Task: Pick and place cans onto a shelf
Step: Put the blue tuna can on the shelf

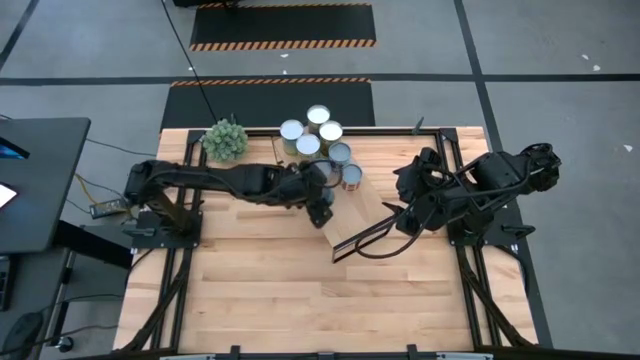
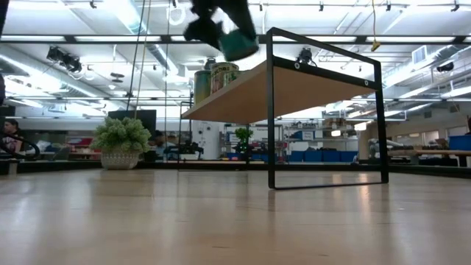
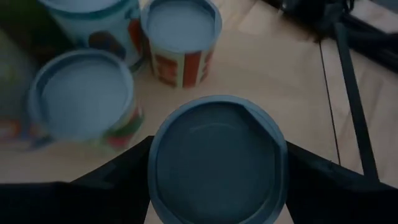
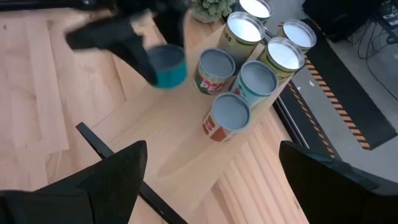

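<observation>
Several cans (image 1: 318, 138) stand upright in a cluster on the far end of the light-wood shelf (image 1: 357, 218); they also show in the right wrist view (image 4: 252, 59) and the low view (image 2: 215, 78). My left gripper (image 1: 320, 198) is shut on a teal-sided can (image 4: 168, 66) just above the shelf top, beside the cluster. My right gripper (image 4: 211, 149) is open and empty, over the shelf's near right end, fingers pointing at the cans. My left gripper pinches the teal can's round side wall (image 3: 155, 168) between its two fingers (image 3: 118, 171), just below the rim. The fingers come from above, pointing down. The can (image 2: 239, 44) hangs clear of the shelf top, slightly tilted.
A green spiky plant ball (image 1: 225, 140) in a pot sits at the table's far left. The shelf's black frame (image 2: 325, 110) lifts its top well above the table. Bare plank (image 4: 186, 155) lies between the cluster and my right gripper.
</observation>
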Robot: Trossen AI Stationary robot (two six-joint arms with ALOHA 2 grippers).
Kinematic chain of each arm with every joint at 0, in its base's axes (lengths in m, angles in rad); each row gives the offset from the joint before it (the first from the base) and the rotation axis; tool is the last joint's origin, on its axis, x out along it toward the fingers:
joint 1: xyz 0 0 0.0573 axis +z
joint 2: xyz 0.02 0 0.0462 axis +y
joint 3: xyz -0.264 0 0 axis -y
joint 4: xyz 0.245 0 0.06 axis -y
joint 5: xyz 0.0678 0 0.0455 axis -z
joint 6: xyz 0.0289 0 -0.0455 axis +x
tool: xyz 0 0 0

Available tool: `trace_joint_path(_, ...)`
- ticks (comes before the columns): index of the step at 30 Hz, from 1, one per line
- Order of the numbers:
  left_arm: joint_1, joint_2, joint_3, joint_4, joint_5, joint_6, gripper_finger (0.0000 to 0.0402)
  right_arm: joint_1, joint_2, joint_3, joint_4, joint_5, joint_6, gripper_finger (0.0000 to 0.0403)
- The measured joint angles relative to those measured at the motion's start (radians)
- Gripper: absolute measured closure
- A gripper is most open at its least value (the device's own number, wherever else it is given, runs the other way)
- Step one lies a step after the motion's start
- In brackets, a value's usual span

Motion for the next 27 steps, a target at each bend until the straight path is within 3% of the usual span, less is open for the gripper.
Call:
trace_joint_path(14, 0.029, 0.108, -0.001, 0.029, -0.142, 0.086, 0.011, 0.0, 0.0, 0.0, 0.074, 0.001, -0.008, 0.003)
trace_joint_path(27, 0.03, 0.128, 0.0, 0.055, -0.104, 0.118, 0.0092, 0.002, 0.0, 0.0, 0.082, 0.001, -0.008, 0.003)
